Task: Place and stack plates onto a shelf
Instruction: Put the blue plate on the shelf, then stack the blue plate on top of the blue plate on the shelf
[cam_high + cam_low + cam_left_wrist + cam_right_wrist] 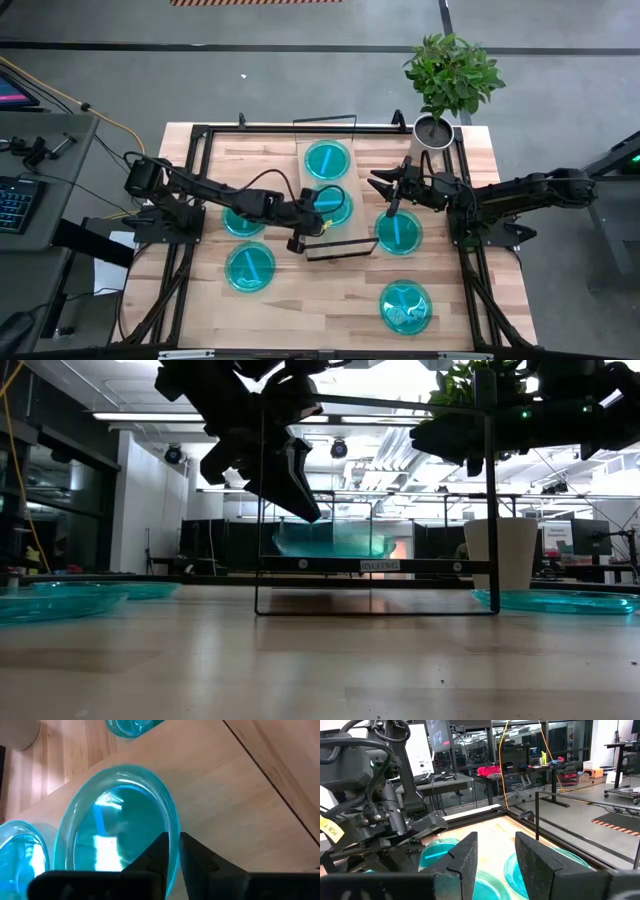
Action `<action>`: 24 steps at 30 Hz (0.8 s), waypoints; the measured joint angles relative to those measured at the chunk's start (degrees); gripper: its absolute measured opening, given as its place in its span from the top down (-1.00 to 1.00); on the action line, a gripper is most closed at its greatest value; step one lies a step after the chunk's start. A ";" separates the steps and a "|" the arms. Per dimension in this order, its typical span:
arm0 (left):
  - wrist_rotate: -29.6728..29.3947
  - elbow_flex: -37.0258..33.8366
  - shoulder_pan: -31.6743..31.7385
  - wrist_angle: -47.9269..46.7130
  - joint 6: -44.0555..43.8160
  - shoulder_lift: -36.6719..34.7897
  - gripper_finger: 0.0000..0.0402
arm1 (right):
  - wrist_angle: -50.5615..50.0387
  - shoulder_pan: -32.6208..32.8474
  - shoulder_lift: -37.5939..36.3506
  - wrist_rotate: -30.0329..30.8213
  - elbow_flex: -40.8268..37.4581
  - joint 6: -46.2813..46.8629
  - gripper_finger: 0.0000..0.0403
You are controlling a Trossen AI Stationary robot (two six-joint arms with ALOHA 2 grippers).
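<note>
**Plate gripped at its rim on the shelf**

Nearest the front edge of the surface, one plate is seen lying flat on the right side, and a second plate lies flat further left. A third plate rests just right of the shelf, below the right claw. A fourth plate is partly covered by the left arm.

The shelf is a light-wood board whose long axis runs from the front of the surface towards the back, with thin black frames at both ends. In the low view it is seen end-on, raised above the surface on its frame.

The left claw is held over the near half of the shelf. Its fingers are nearly closed on the rim of a plate on the board, the edge passing between them. This plate lies around the middle of the board.

The right claw is held just right of the shelf, above the surface, pointing towards the board. Its fingers are parted with nothing between them.

Towards the far end of the shelf another plate lies flat. Beyond it, at the far right corner of the surface, a potted plant stands.
</note>
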 joint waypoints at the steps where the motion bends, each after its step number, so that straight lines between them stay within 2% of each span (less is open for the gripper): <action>1: 0.00 -0.01 0.00 0.48 0.03 0.00 0.78 | 0.00 0.00 0.00 0.00 0.00 0.01 0.39; 7: -0.43 -0.01 -0.02 2.38 0.82 -0.02 0.56 | 0.00 0.00 0.00 0.00 0.00 -0.07 0.39; 12: -6.10 -0.02 -0.04 1.07 0.87 -1.00 0.42 | 0.00 0.00 0.00 0.00 0.00 -0.08 0.39; 19: -14.14 -0.05 0.05 -7.68 -3.85 -6.40 0.39 | -0.45 0.00 0.08 0.00 0.00 -0.04 0.39; 24: -15.78 -0.22 0.20 -12.90 -11.46 -12.13 0.40 | -0.75 0.00 0.17 0.00 0.00 -0.02 0.39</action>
